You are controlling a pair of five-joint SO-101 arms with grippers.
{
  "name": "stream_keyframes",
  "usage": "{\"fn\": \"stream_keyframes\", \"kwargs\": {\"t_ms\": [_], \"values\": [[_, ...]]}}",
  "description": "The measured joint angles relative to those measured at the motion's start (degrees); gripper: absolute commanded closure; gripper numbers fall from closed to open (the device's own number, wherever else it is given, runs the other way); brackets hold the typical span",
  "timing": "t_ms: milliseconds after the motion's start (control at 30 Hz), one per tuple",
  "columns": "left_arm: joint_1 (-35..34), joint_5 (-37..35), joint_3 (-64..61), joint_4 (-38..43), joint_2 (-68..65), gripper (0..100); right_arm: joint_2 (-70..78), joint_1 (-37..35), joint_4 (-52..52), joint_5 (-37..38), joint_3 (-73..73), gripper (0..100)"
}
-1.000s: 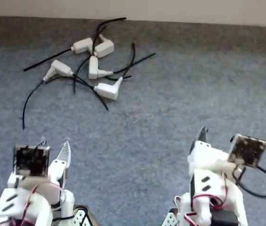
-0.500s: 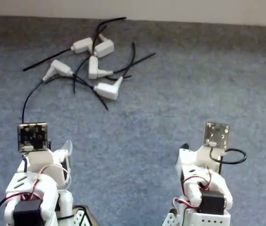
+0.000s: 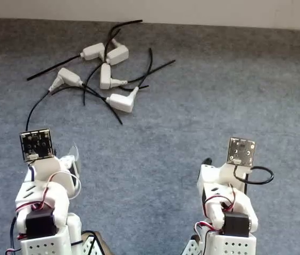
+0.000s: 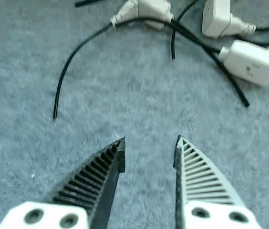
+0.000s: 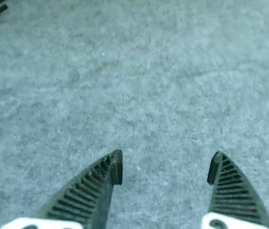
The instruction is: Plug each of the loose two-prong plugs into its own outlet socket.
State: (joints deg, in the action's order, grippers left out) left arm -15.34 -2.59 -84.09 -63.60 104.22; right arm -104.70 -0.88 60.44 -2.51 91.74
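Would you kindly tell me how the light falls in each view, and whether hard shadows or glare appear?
High view: soft, even light on the grey carpet; the white two-prong plugs with black cords cast only faint shadows. Left wrist view: no hard shadow beneath the open left pincer, no glare on the plugs. Right wrist view: carpet evenly lit under the open right pincer.

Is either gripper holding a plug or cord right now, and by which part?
Nothing is held. The left gripper and the right gripper are both open above the carpet; the plugs lie loose beyond them.
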Motion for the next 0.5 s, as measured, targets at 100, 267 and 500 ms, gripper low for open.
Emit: {"fn": "stream_keyframes", "kwargs": {"t_ms": [100,267,500], "values": [[0.00,-0.26,2.55,1.49,0.00,83,0.00,0.00,-2.11,0.00,-0.35,71.7],[3.60,-0.35,3.60,-2.55,0.00,100,0.00,0.00,-2.29,0.00,-0.35,80.7],[8.88,-0.35,3.60,-7.30,0.00,99,0.00,0.00,-2.20,0.00,-0.35,98.1]]}}
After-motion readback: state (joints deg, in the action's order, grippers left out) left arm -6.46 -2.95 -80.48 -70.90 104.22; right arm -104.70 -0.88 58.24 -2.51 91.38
